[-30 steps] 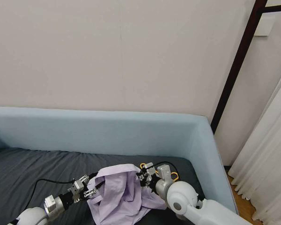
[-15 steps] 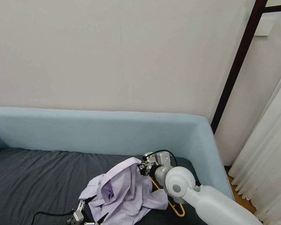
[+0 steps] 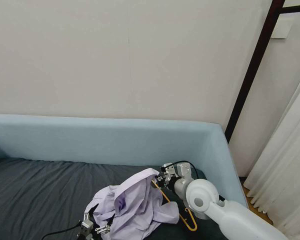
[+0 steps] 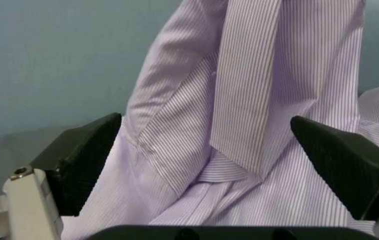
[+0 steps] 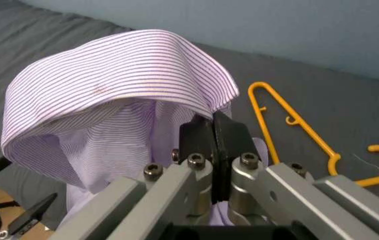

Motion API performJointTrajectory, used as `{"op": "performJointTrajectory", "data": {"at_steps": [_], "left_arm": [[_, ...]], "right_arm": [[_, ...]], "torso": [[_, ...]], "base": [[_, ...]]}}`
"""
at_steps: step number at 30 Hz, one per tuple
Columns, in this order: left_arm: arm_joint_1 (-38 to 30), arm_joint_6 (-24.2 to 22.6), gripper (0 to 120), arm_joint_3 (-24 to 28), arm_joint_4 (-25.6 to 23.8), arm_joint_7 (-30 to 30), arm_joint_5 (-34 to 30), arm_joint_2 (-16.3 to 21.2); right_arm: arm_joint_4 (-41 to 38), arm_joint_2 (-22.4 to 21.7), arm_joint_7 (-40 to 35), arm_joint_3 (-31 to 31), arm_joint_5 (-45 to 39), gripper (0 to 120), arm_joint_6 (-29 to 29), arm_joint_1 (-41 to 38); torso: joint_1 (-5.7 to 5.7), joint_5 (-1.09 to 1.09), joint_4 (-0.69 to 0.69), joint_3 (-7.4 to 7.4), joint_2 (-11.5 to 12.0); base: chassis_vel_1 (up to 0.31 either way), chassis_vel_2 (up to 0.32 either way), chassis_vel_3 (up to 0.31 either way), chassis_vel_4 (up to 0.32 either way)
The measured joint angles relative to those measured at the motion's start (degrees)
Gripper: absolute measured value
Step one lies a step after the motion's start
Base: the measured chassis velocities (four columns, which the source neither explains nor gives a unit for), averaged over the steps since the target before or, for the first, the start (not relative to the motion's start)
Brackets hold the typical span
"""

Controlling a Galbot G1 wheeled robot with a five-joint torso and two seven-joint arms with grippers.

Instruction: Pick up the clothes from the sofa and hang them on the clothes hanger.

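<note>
Head view has a lilac striped shirt (image 3: 135, 207) heaped on the dark seat of the pale blue sofa (image 3: 115, 142), toward its right end. The right gripper (image 3: 162, 181) is at the top of the heap. Its jaws are pinched shut on a fold of the cloth, which is raised into a peak above the rest of the garment. A yellow hanger (image 3: 190, 223) lies flat on the seat just beside the shirt, partly under the right arm. Down at the near edge of the heap is the left gripper (image 3: 95, 226), jaws spread wide and holding nothing. From its wrist camera the black fingers (image 4: 83, 155) stand far apart with the shirt's collar and sleeve beyond them.
</note>
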State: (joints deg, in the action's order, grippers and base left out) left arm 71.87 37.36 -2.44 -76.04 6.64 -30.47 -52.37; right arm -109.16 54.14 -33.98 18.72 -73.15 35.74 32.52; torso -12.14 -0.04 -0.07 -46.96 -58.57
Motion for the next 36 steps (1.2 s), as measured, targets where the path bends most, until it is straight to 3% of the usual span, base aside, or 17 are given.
{"op": "performJointTrajectory", "data": {"at_steps": [12,19,27,33,36], "left_arm": [[-3.8,-0.3,94,2.9,5.4,0.5,0.9,-5.7],[-6.2,-0.7,72,3.4,7.4,0.4,0.6,-8.8],[-5.9,-0.8,38,4.1,8.0,0.3,0.6,-7.3],[-5.7,-0.7,23,3.9,8.1,0.3,0.6,-7.1],[-5.7,-0.6,7,3.8,8.2,0.3,0.7,-7.2]], "right_arm": [[-1.6,-1.5,-0.2,-0.9,-0.5,0,0.0,1.3],[-1.7,-1.8,-0.4,-0.9,-0.5,0,-0.1,1.5],[-0.9,-1.8,-0.5,-1.1,-0.8,0,-0.1,1.3],[-0.4,-1.5,-0.5,-1.2,-0.8,0,-0.1,1.3],[-0.3,-1.2,-0.5,-1.1,-0.8,0,-0.1,1.1]], "torso": [[0.00,-0.01,0.00,0.00,0.0],[0.00,-0.01,-0.01,0.00,0.0],[0.00,-0.01,0.00,0.00,0.0],[-0.01,-0.01,0.00,0.00,0.0],[-0.01,-0.01,0.00,0.00,0.0]], "base": [[0.000,0.000,0.000,0.000],[0.000,0.000,0.000,0.000],[0.000,0.000,0.000,0.000],[0.000,0.000,0.000,0.000],[0.000,0.000,0.000,0.000]]}}
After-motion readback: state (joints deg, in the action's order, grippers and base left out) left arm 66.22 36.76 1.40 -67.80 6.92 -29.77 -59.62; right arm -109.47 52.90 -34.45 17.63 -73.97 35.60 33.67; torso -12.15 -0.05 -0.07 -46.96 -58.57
